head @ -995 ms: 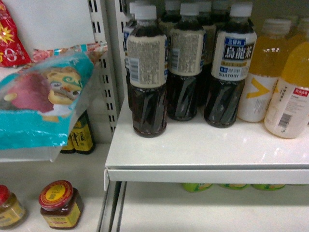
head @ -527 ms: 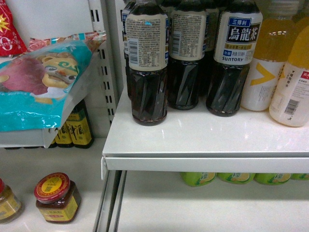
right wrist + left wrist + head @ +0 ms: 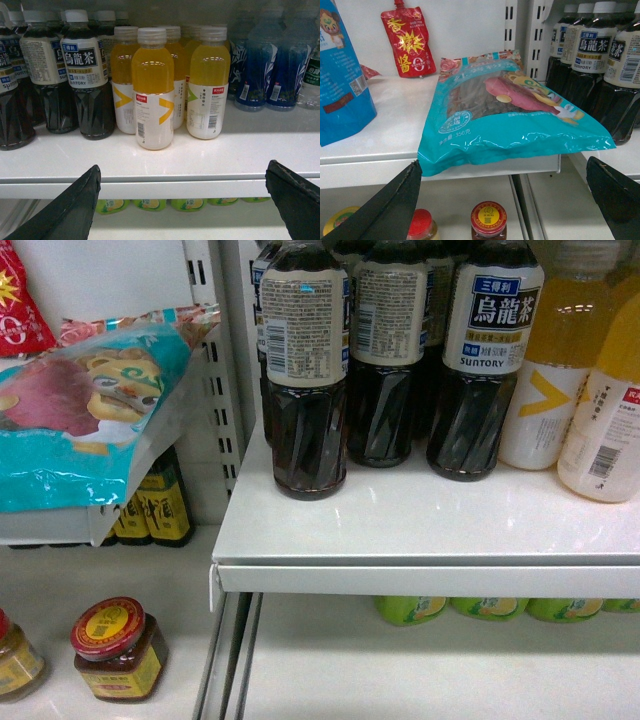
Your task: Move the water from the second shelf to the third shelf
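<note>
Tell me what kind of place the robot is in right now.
Most likely a shop or supermarket aisle: white metal shelves hold rows of identical dark tea bottles and yellow drink bottles, with sealed snack bags and sauce jars beside them.

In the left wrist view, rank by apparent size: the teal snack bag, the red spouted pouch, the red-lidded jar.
1. Teal plastic snack bag: by far the largest, though it also lies nearest the camera.
2. Red spouted pouch: smaller, but farther back, so its true size is unsure.
3. Red-lidded glass jar: smallest; partly cut off at the frame's bottom.
</note>
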Available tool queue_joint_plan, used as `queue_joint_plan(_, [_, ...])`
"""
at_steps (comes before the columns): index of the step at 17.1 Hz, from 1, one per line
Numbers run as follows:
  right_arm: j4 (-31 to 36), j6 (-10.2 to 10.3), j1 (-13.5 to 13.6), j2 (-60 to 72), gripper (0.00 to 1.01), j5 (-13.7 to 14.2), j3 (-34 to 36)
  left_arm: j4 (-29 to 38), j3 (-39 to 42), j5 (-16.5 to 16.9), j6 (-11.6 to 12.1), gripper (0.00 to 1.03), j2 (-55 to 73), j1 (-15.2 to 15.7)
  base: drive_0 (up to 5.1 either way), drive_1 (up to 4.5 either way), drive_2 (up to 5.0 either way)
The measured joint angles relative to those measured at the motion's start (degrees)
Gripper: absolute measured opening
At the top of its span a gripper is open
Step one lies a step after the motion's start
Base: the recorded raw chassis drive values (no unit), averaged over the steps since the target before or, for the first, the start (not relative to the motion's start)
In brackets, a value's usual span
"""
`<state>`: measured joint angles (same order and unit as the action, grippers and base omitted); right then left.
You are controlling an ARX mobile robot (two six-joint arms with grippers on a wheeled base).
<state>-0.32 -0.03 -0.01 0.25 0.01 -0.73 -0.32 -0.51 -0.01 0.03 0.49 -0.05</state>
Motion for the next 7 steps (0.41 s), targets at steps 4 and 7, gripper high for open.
queue_joint_plan(4, [0.02, -0.02, 0.0, 0.0, 0.98, 0.0, 0.0, 0.0, 0.0, 0.0, 0.0, 0.98, 0.0, 0.0, 0.0, 0.0, 0.0])
queue_joint_plan(7, [0.02, 0.0, 0.0, 0.0, 0.98, 0.0, 0.0, 0.0, 0.0, 0.0, 0.0, 0.98, 0.0, 0.0, 0.0, 0.0, 0.0])
